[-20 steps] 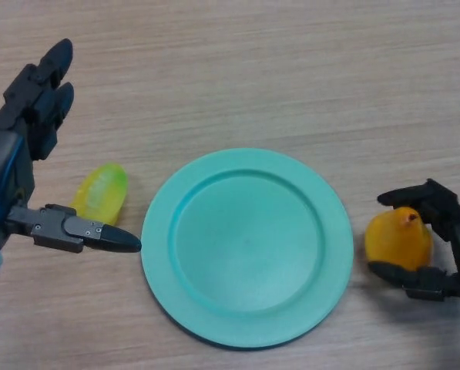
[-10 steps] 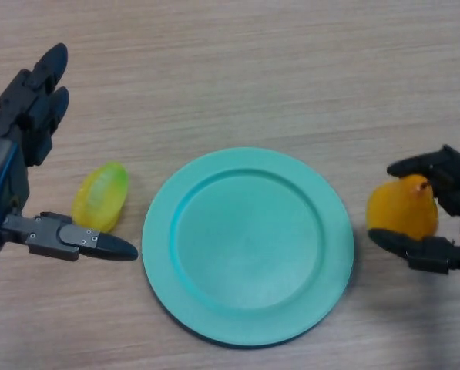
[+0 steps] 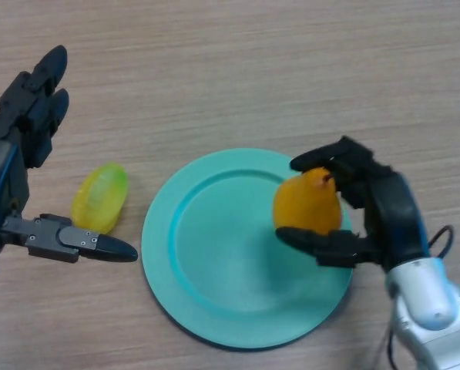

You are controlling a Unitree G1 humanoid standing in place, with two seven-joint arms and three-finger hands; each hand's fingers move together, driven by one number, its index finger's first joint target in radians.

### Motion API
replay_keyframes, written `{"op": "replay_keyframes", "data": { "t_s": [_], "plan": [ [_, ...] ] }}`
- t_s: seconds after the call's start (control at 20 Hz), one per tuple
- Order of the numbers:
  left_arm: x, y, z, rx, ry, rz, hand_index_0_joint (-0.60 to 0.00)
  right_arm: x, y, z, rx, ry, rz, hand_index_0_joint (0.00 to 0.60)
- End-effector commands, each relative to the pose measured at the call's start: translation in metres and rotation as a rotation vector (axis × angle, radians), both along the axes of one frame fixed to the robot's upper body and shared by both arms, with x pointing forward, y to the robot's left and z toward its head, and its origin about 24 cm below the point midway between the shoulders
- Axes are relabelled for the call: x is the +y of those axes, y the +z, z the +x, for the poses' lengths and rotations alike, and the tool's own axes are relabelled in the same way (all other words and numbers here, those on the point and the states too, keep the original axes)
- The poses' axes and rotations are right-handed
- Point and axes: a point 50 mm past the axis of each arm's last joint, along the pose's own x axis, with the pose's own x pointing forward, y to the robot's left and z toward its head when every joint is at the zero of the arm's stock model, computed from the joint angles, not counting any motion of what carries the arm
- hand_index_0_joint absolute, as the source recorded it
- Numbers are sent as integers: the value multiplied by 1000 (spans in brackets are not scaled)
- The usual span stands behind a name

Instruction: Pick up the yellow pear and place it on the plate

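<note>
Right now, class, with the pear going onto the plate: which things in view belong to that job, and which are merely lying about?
Part of the job:
- yellow pear, held in the right hand over the plate
- green plate

Lying about:
- yellow-green fruit, left of the plate
- left hand, open, idle

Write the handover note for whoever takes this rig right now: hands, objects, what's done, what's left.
Right hand: shut on the yellow pear, holding it over the right part of the green plate.
Left hand: open, idle at the left edge, next to a yellow-green fruit lying on the table left of the plate.
Done: pear picked up and brought over the plate.
Left: set the pear down on the plate, release, pull the right hand back.
</note>
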Motion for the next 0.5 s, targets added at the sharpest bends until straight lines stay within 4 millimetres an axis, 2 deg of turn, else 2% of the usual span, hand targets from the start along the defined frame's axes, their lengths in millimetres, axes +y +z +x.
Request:
{"op": "replay_keyframes", "data": {
  "t_s": [0.05, 0.3, 0.35, 0.4, 0.45, 0.5],
  "plan": [
    [11, 36, -10, -201, 13, 27, 0, 6, 31, 6, -228, -6, 96, 600],
    [12, 33, -8, -198, 14, 25, 0, 16, 9, 6, -142, -23, 184, 600],
    [14, 33, -9, -198, 16, 22, 0, 18, 8, 4, -110, -2, 248, 600],
    [14, 32, -9, -198, 17, 21, 0, 19, 8, 4, -105, 3, 259, 550],
    [14, 32, -8, -197, 18, 22, 0, 19, 8, 4, -107, 8, 258, 401],
    [14, 32, -8, -195, 19, 23, 0, 19, 8, 4, -109, 13, 256, 301]
  ]
}}
